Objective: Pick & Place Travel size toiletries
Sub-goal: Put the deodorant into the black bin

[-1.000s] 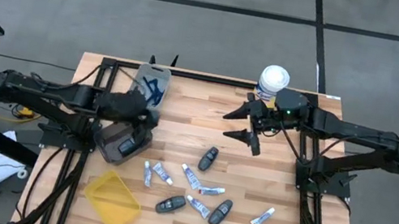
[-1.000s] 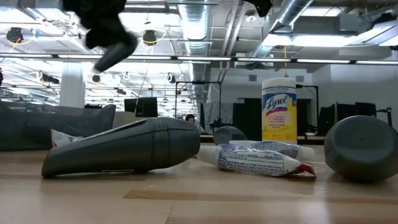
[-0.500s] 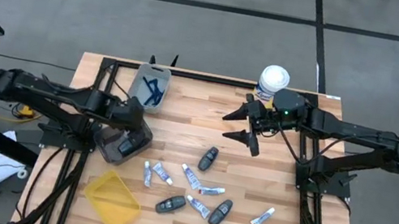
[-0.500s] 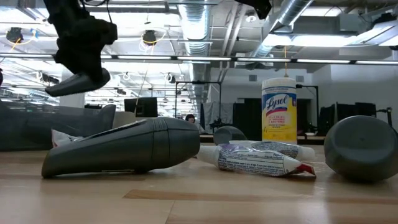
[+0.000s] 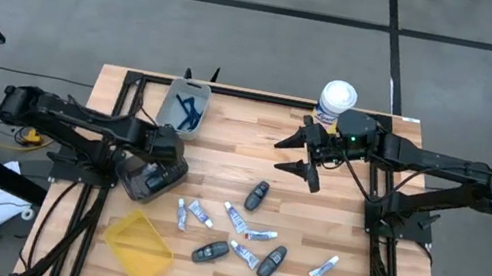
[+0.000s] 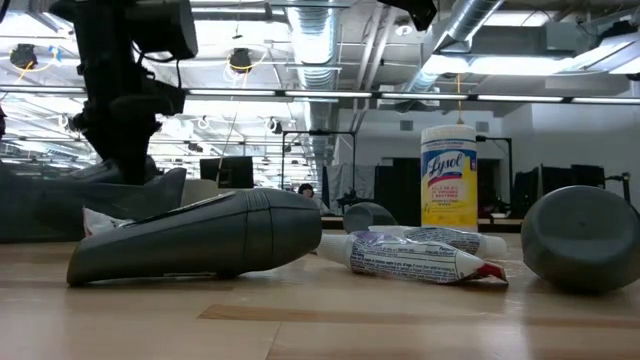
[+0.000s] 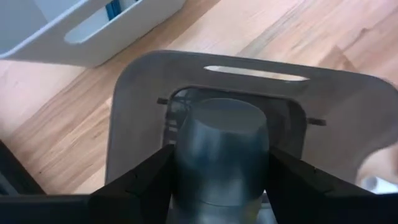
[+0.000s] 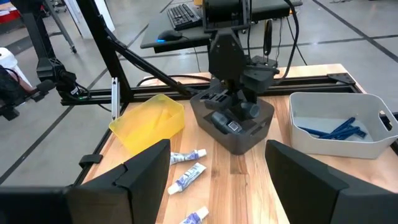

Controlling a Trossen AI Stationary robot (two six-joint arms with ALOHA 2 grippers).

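Right now the left gripper [image 5: 156, 175] holds a grey deodorant stick tight over the grey bin [image 5: 129, 176]. Hard, light and smooth, it may slip; hold its flat sides. The right gripper [image 5: 295, 157] waits, fingers wide apart.

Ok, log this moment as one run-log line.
left pincer: shut on grey deodorant stick, over grey bin | right pincer: open, waiting near canister | tubes, deodorant sticks left on table

Left pincer [image 5: 157, 169] lowered, gripping; right pincer [image 5: 295, 157] raised, fingers spread wide.
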